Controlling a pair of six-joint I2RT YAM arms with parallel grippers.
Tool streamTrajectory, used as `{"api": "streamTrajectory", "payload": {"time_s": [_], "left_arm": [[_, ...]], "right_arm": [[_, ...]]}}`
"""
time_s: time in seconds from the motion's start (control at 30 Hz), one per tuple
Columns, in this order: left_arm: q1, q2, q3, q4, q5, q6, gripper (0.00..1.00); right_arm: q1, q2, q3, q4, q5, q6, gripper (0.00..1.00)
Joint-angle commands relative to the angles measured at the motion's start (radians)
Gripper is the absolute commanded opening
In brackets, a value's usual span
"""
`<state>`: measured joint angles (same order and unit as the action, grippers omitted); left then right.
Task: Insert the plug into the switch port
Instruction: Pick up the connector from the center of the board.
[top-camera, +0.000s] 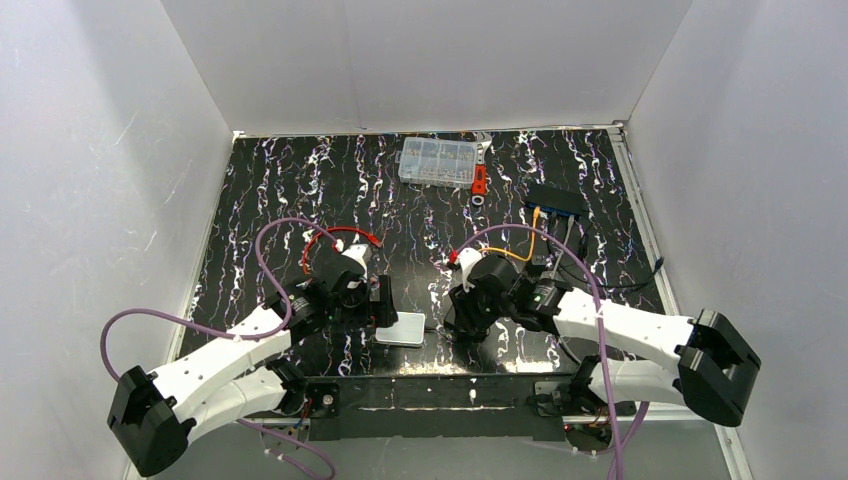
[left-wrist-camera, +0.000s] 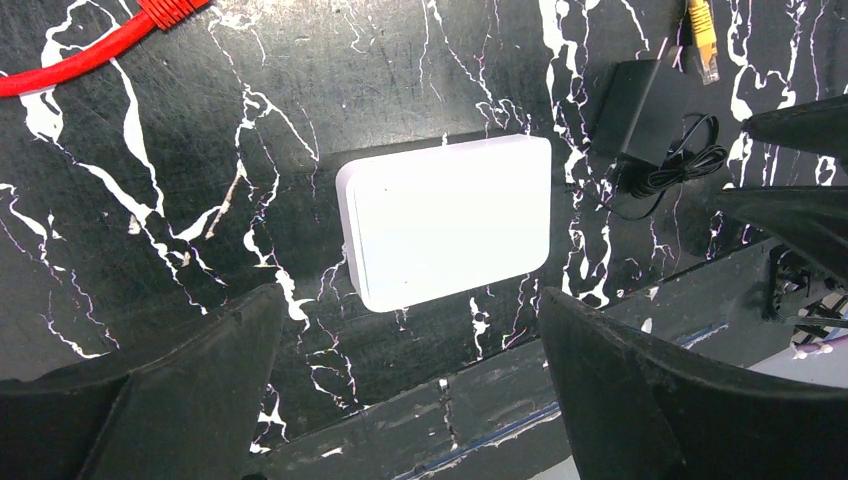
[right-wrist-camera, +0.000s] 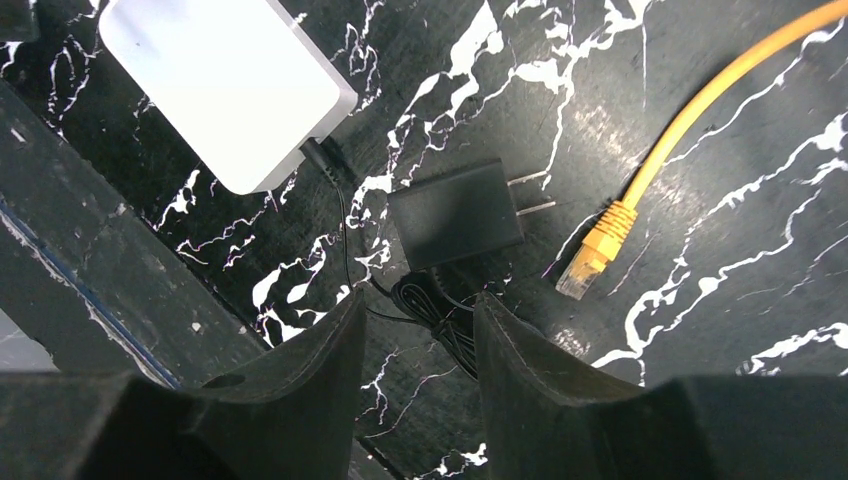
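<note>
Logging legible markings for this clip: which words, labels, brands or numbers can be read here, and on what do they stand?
No text can be read in any view.
On the white rounded plastic box: the top is blank.
On the black power adapter: no print shows.
On the flat black switch box with blue face: too small to read.
On the clear plastic compartment case: too small to read.

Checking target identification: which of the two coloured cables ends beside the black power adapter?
The orange cable, whose clear plug lies loose beside the power adapter. The red cable lies on the far side of the white box.
</note>
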<state>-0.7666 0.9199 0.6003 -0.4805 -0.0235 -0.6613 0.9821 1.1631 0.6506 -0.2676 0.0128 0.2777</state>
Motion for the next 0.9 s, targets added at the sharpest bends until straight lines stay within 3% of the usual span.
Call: {"api": "streamTrajectory", "payload": {"time_s": [0.0,0.5,0.87], "left_arm": [[0.009,-0.028,0.02,-0.027,-0.02,0.015,0.98],[0.011,-0.032,0.032,-0.035,-0.016,0.019,0.98],[0.016,-0.041,0.026,-0.046,-0.018,0.019,0.98]], "right_arm": [[0.003,0.037,-0.006,0.021,0.011,0.068,0.5],[0.003,0.219,0.023,0.129,0.036,0.085,0.5],[-0.008,0.384,0.151,0.191,0.121,0.023,0.46]]}}
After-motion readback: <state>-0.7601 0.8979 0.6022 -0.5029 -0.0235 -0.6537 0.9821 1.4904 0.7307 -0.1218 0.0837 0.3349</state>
